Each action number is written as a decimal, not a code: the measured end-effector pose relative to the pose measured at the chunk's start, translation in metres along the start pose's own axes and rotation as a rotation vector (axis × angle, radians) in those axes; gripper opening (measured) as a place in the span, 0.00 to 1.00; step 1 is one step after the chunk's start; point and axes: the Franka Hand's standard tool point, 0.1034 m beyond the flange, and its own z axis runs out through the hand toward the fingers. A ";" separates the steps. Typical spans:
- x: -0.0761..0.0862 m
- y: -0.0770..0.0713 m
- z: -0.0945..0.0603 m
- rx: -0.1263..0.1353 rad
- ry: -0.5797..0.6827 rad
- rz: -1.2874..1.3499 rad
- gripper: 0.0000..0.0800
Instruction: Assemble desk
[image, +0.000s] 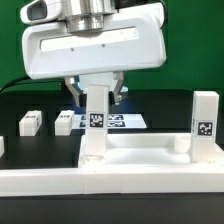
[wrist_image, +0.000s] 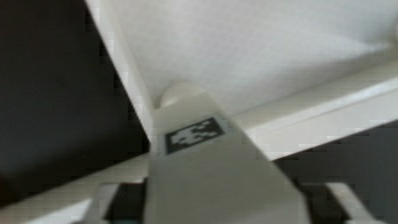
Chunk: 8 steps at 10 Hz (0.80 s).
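Observation:
The white desk panel (image: 150, 160) lies flat on the black table, rim up. A white leg (image: 95, 125) with a black-and-white tag stands upright at the panel's corner on the exterior view's left. My gripper (image: 96, 97) is closing on this leg's upper end, directly above it. A second tagged leg (image: 205, 125) stands upright at the panel's corner on the exterior view's right. In the wrist view the first leg (wrist_image: 199, 150) points down onto the panel's rim corner (wrist_image: 267, 110), between my fingers (wrist_image: 125, 200).
Two loose white legs (image: 30, 122) (image: 64, 122) lie on the table at the exterior view's left. The marker board (image: 125, 120) lies behind the panel. A long white rail (image: 60, 182) runs along the front.

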 end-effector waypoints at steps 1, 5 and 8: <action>0.001 0.001 0.000 0.000 -0.004 0.073 0.37; 0.006 -0.004 0.001 -0.013 -0.046 0.687 0.37; 0.009 -0.005 0.004 0.030 -0.106 1.054 0.37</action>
